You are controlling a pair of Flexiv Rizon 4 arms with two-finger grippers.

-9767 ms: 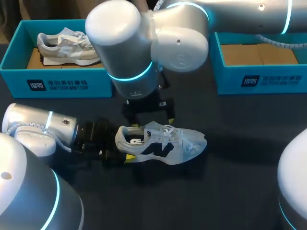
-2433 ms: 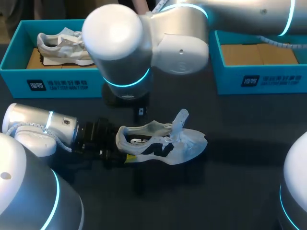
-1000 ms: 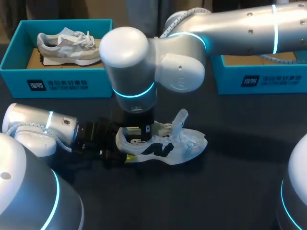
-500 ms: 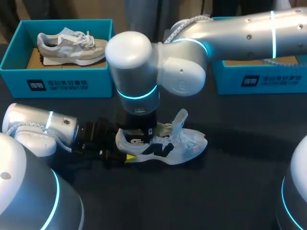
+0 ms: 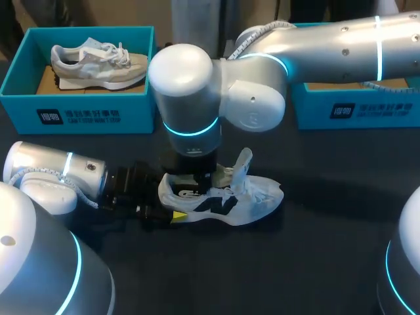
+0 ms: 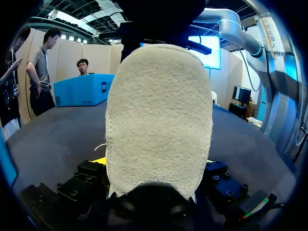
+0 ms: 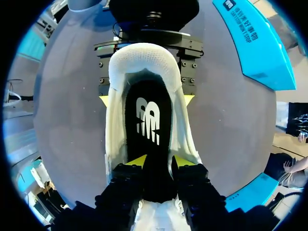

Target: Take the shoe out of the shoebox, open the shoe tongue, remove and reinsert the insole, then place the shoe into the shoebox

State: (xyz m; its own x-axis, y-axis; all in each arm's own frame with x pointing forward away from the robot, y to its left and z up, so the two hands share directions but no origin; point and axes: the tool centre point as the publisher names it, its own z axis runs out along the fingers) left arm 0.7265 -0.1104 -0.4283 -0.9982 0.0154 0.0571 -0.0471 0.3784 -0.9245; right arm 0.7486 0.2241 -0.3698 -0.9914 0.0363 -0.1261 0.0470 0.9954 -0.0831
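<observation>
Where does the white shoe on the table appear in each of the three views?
Head view: the white shoe lies on the table, heel in the left gripper.
Left wrist view: its heel fills the space between that gripper's fingers.
Right wrist view: seen from above, the right gripper at its opening.
Shared landmark: the left gripper's yellow tips beside the heel.

shoe (image 5: 226,197) mouth: right pincer (image 7: 159,161) inside | heel: left pincer (image 7: 145,100) | toe side: free
</observation>
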